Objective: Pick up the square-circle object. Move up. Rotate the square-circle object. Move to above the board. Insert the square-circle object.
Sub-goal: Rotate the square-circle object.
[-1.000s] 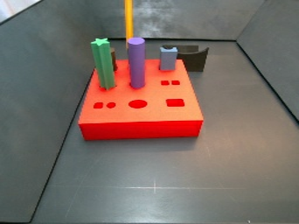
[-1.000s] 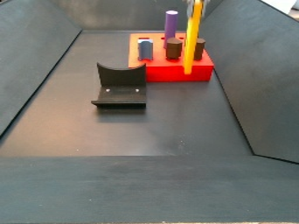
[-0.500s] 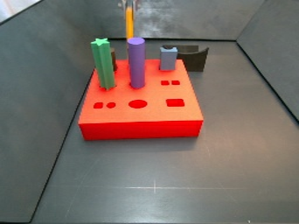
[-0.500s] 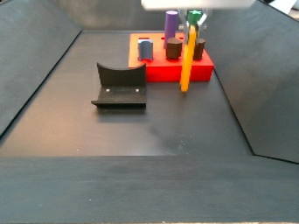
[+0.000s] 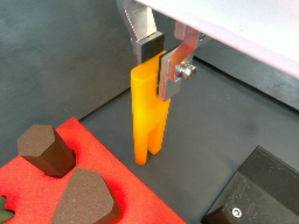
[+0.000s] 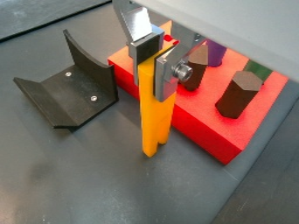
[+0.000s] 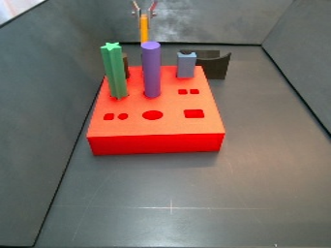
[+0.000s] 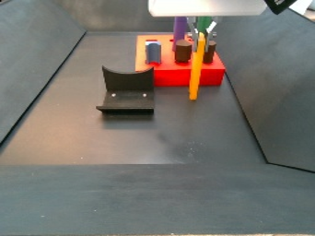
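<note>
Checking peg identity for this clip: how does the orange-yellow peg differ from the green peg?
The square-circle object is orange-yellow, plain-sided and clamped near its top in the gripper jaws beside the board; the green peg is star-topped and stands free in the board. Both stand upright.

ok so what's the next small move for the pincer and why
Probably opening its jaws. The pincer is shut on the top of the square-circle object, which stands upright with its split end low, beside the board rather than over it, on the floor. Opening them would likely leave it standing there.
</note>
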Available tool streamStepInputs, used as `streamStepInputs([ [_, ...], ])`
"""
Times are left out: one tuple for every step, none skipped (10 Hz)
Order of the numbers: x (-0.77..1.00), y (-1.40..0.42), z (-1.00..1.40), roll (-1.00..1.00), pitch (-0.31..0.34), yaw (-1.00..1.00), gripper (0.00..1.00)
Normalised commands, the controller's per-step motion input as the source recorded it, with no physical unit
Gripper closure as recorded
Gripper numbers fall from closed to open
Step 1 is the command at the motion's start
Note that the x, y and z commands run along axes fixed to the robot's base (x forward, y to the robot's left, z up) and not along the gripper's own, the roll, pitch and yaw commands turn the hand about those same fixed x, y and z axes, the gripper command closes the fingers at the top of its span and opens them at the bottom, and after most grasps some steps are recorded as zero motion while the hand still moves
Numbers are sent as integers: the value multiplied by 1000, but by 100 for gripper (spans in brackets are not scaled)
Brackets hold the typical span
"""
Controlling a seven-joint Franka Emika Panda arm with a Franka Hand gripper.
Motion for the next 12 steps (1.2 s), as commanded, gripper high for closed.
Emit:
streamStepInputs([
  [6,10,-389,-173,-59,-25,100],
  [5,10,-389,-173,-59,-25,100],
  [5,10,-389,-173,-58,-25,100],
  [5,10,-389,-173,-58,-25,100],
  [5,10,-390,-173,-58,-25,100],
  [5,10,-389,-173,-58,-24,100],
  [0,0,0,27,-58,-24,0],
  [0,167,967,24,-49,-23,0],
  [-15,163,939,22,-34,-22,0],
  [-31,101,770,6,9,-32,0],
  [-24,74,659,2,23,-37,0],
  [-3,47,358,0,51,-39,0],
])
